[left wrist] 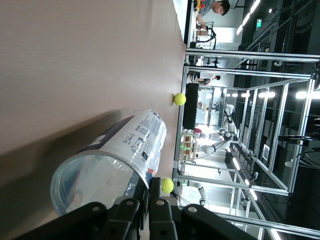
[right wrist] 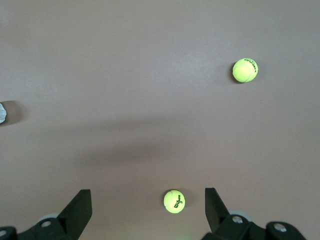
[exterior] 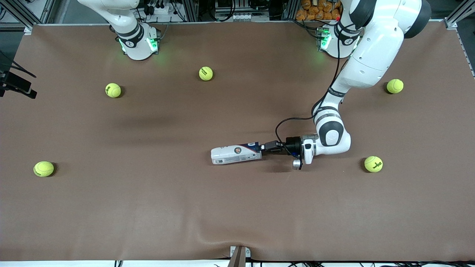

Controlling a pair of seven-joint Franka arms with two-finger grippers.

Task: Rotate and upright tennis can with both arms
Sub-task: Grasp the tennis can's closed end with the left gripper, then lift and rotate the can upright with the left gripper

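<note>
The tennis can [exterior: 235,154] lies on its side on the brown table [exterior: 148,207], near the middle, its navy-band end toward the left arm's end. My left gripper [exterior: 264,147] is low at that end and shut on the can's rim. In the left wrist view the clear open mouth of the can [left wrist: 120,155] faces the camera, and my left gripper [left wrist: 155,187] pinches its wall. My right gripper [right wrist: 146,192] is open and empty, high over the table above a tennis ball [right wrist: 173,201]. In the front view only the right arm's base [exterior: 137,40] and gripper fingers show.
Several yellow-green tennis balls lie scattered: one [exterior: 373,164] near the left arm's wrist, one [exterior: 395,86] farther back, two [exterior: 206,73] [exterior: 113,90] near the right arm's base, one [exterior: 43,168] at the right arm's end. A second ball [right wrist: 245,70] shows in the right wrist view.
</note>
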